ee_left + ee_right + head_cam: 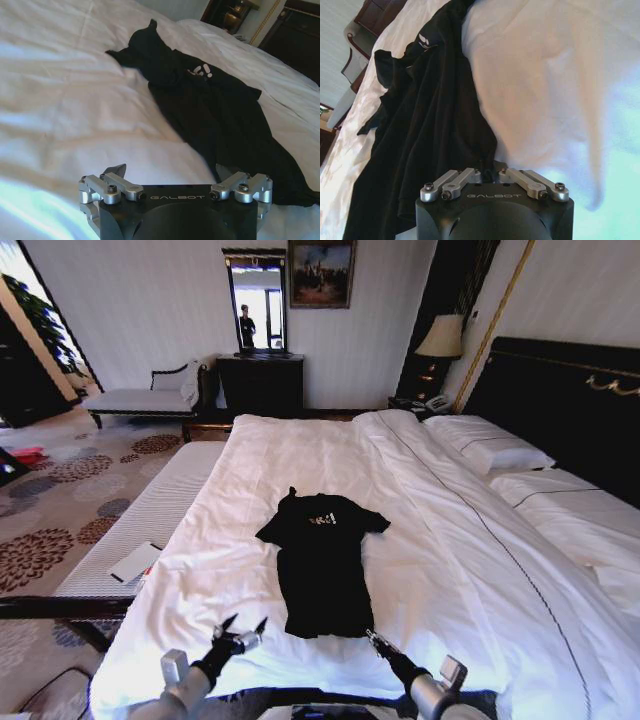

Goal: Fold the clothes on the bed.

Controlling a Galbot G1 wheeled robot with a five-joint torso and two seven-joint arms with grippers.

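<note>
Black and soft, the shirt (320, 565) lay flat in the middle of the bed (450, 570), ready for folding. The left gripper (243, 632) hovered wide open and empty beside the hem. The right gripper (377, 641) looked closed at the hem corner, maybe pinching it.

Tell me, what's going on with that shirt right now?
Left gripper open, by the hem's left corner. Right gripper shut at the hem's right corner. Shirt flat, unfolded on the bed. Nothing in the way.
</note>
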